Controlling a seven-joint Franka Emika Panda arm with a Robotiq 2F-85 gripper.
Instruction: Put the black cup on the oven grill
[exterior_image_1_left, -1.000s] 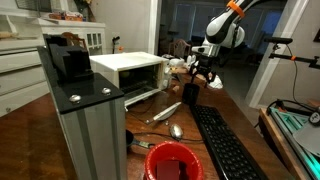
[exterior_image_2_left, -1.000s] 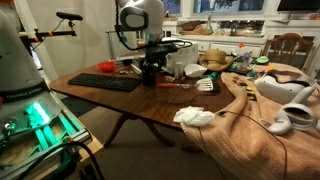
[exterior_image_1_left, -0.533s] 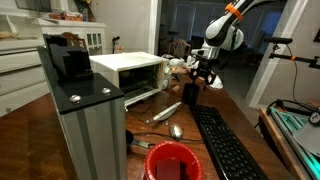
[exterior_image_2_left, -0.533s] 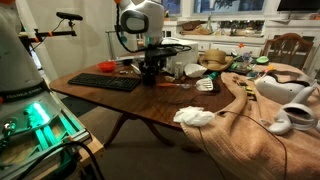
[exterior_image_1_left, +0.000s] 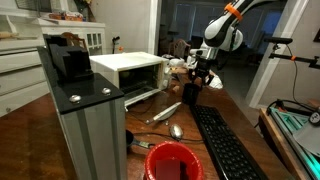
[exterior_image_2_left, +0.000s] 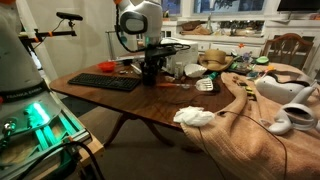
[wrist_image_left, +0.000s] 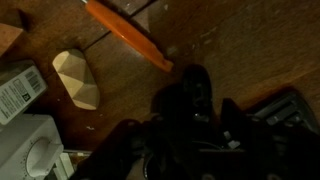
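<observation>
The black cup (exterior_image_1_left: 189, 93) stands upright on the wooden table, right of the white oven grill (exterior_image_1_left: 128, 70). My gripper (exterior_image_1_left: 199, 79) hangs directly over the cup with its fingers down around the top. In the wrist view the cup (wrist_image_left: 188, 97) is a dark cylinder between the two dark fingers (wrist_image_left: 186, 128), which look spread apart and open. The picture is very dim there. In an exterior view the gripper (exterior_image_2_left: 150, 68) sits low over the table behind the keyboard, and the cup is hard to pick out.
A tall grey metal cabinet (exterior_image_1_left: 85, 125) stands in front of the oven. A red tub (exterior_image_1_left: 171, 160), a spoon (exterior_image_1_left: 175, 130) and a black keyboard (exterior_image_1_left: 226, 145) lie near the front. An orange stick (wrist_image_left: 128, 33) and a beige block (wrist_image_left: 78, 78) lie by the cup.
My gripper has come down slightly and moved towards the black cup. The cup and the other things have not moved.
</observation>
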